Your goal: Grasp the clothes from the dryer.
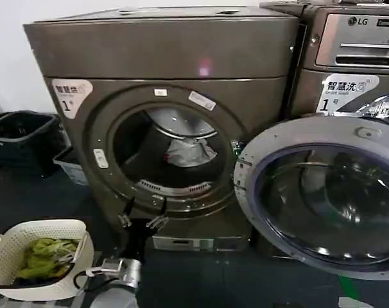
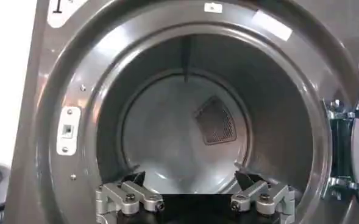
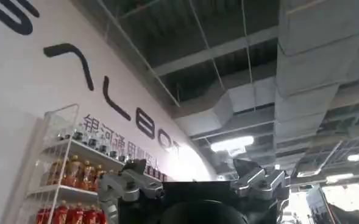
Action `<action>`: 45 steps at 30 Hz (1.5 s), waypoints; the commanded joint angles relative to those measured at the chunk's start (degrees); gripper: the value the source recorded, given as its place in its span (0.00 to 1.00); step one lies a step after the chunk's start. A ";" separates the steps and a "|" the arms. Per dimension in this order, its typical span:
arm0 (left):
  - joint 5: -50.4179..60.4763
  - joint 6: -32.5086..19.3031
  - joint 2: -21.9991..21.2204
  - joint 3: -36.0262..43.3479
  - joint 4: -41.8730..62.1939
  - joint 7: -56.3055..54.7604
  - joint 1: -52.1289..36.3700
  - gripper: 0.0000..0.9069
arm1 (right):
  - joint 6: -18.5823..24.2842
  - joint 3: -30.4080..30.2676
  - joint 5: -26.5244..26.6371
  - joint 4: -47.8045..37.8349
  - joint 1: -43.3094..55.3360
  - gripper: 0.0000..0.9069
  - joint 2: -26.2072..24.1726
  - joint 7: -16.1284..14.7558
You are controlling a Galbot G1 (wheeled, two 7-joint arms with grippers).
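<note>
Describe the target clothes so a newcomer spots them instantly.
Find the bronze-brown dryer with its round door swung open. Deep in its drum lies the clothes, a small whitish-grey bundle. Unlike the yellow-green garments in the white basket, it is pale.

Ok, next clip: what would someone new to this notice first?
Probably the big bronze-brown dryer with its chrome-rimmed glass door swung wide open to the right, and the clothes, a small whitish bundle, lying in the drum. Next, the left pincer held open just below the porthole's lower rim. A white basket of yellow-green garments sits on the floor at lower left.
</note>
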 commanded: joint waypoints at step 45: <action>-0.08 -0.03 0.03 0.50 0.24 0.07 -0.47 1.00 | -0.24 1.39 0.24 -0.34 -0.96 1.00 0.13 0.11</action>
